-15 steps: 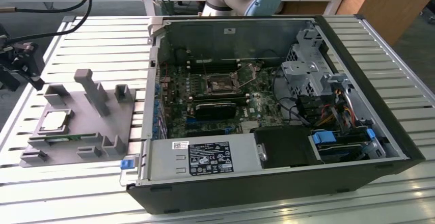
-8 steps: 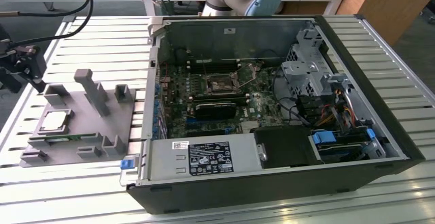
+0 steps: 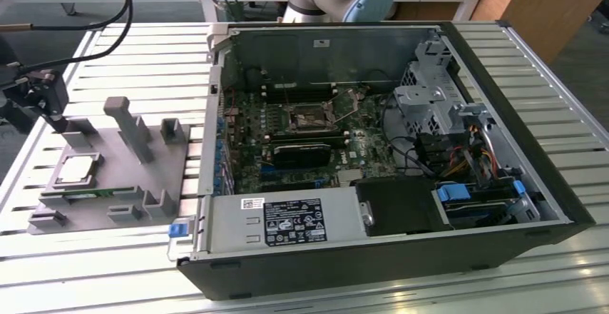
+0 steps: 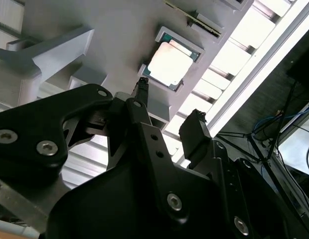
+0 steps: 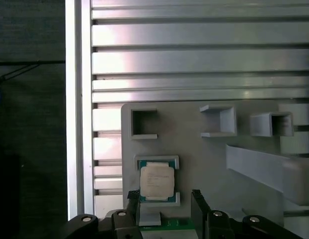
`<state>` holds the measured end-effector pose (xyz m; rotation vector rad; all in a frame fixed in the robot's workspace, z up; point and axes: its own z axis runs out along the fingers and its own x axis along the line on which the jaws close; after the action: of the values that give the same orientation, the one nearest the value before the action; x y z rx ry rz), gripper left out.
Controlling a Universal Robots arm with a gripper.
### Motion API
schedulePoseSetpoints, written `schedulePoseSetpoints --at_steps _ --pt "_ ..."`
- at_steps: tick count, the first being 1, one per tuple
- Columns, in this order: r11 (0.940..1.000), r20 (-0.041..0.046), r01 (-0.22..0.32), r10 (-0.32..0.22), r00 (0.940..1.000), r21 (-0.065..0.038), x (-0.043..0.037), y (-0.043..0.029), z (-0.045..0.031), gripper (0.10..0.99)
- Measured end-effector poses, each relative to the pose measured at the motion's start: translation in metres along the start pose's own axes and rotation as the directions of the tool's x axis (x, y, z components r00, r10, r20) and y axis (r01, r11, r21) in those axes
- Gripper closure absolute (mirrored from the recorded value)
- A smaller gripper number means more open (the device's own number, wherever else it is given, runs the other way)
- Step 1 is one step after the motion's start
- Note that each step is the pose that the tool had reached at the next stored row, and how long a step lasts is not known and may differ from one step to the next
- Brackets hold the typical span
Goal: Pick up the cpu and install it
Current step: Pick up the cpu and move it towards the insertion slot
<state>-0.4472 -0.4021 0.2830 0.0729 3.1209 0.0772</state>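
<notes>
The black hand [image 4: 168,103] hangs pointing downward, its two fingers [image 4: 194,130] spread apart with nothing held between them, in both wrist views.

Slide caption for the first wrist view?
Open gripper hovers near the cpu, seated in a pocket of the grey fixture.

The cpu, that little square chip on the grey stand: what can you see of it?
The cpu is a small flat square with a pale silvery metal top and a thin green rim. It lies flat, top up, in a framed pocket of the grey holder, outside the computer case. The open gripper hangs above it, empty, not touching it.
</notes>
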Motion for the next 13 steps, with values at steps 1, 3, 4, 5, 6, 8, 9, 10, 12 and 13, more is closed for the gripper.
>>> schedulePoseSetpoints --at_steps 1,3,4,5,6,8,9,10,12,13 --pt "1.0 0.0 0.0 0.0 1.0 -0.001 0.0 -0.0001 0.001 0.557" --pt "1.0 -0.0002 0.0 0.0 1.0 -0.004 0.0 -0.0002 0.0028 0.557" --pt "1.0 -0.0003 0.0 0.0 1.0 -0.006 0.0001 -0.0002 0.0039 0.557" --pt "1.0 -0.0004 0.0 0.0 1.0 -0.008 0.0001 -0.0003 0.0049 0.557" --pt "1.0 -0.0004 0.0 0.0 1.0 -0.01 0.0001 -0.0003 0.0061 0.557" --pt "0.9999 -0.0005 0.0 0.0 1.0 -0.012 0.0002 -0.0005 0.0088 0.557" --pt "0.9999 -0.0005 0.0 0.0 1.0 -0.014 0.0002 -0.0006 0.0102 0.557" --pt "0.9999 -0.0006 0.0 0.0 1.0 -0.014 0.0002 -0.0007 0.0116 0.557" --pt "0.9999 -0.0006 0.0 0.0 1.0 -0.015 0.0002 -0.0009 0.0145 0.557" --pt "0.9999 -0.0007 0.0 0.0 1.0 -0.015 0.0003 -0.001 0.0159 0.557"
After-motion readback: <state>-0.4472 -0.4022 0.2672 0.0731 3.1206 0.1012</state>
